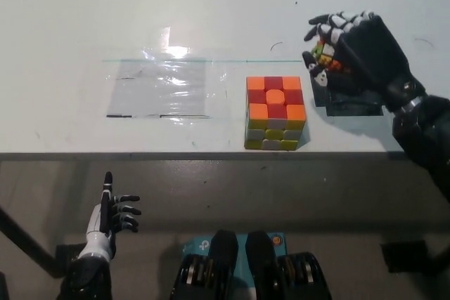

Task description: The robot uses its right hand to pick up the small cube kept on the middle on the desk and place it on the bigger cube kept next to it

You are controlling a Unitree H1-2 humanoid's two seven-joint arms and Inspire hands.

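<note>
Bigger cube [275, 112]: orange-red checkered top, yellow-white front.

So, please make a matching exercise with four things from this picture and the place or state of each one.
Things:
1. small cube
2. big cube
3. left hand
4. black patch

Places or states:
A. below the desk edge, holding nothing
B. flat on the desk, under the right hand
C. held in black fingers
D. standing mid-desk

Pairs: 1-C, 2-D, 3-A, 4-B

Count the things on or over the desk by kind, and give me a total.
Puzzle cubes: 2, a big cube on the desk and a small cube in the right robot hand
Clear plastic sheets: 1
Black mats: 1
Total: 4
</note>
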